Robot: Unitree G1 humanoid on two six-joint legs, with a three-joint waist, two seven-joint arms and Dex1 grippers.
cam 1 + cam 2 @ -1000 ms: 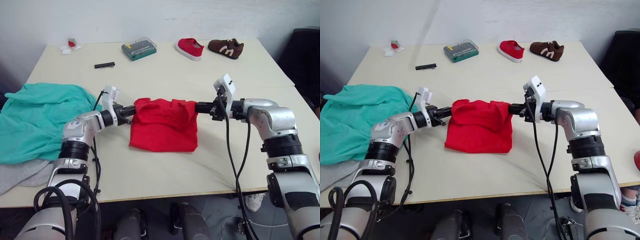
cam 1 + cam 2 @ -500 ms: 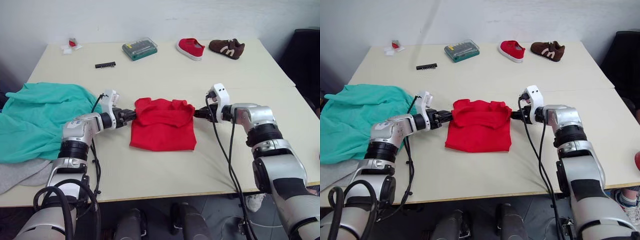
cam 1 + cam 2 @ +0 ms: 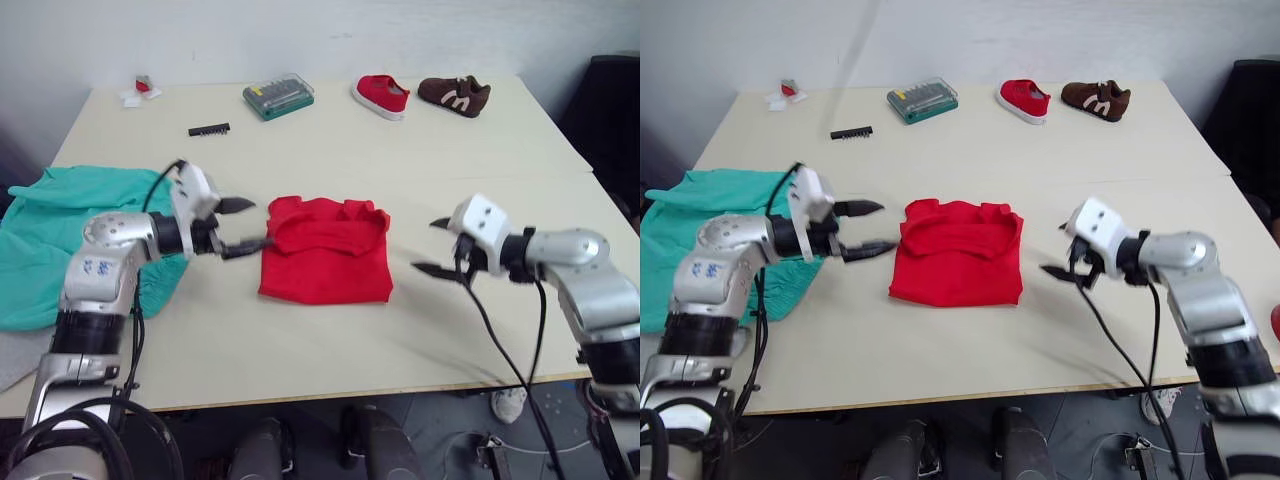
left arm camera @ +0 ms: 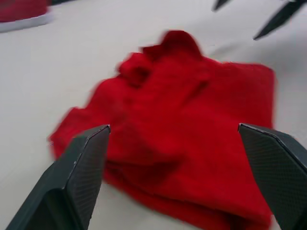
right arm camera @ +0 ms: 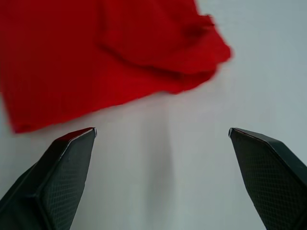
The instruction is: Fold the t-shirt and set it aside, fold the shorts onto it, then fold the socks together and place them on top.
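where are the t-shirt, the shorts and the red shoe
t-shirt [image 3: 325, 262], left eye view, middle of the folded red cloth
shorts [image 3: 62, 230], left eye view, flat teal cloth left of the left arm
red shoe [image 3: 380, 96], left eye view, red upper near the table's far edge

no legible text, blue marks on left forearm [image 3: 91, 267] unreadable

I seem to work in a lab or test room: a bare white wall [image 3: 400, 35] at twelve o'clock, a plain cream tabletop [image 3: 330, 140], a screwdriver bit set [image 3: 277, 97] and stray shoes [image 3: 415, 95] as props.
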